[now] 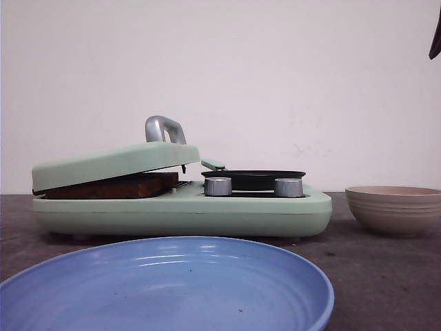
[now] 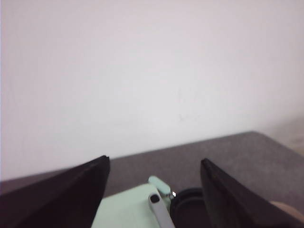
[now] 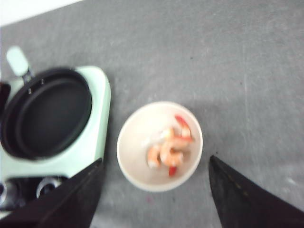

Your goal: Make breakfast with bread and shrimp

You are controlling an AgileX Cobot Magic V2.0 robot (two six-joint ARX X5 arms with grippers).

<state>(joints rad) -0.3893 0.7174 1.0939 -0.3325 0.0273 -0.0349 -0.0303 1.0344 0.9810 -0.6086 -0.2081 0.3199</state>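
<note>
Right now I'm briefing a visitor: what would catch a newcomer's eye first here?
The mint-green breakfast maker mid-table, its lid propped over browned bread, with a black pan beside it. Nearest the camera lies a blue plate; to the right, a bowl holds pink shrimp.

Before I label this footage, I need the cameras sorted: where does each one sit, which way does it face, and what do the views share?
Front view: low at table level, facing forward past a blue plate to the green breakfast maker, bread under its lid; a gripper fingertip shows at the top right edge.
Left wrist view: raised, angled toward the wall; left gripper open above the maker's lid handle.
Right wrist view: looking straight down; right gripper open over the bowl of shrimp.
Shared: the black pan appears in all three.
</note>
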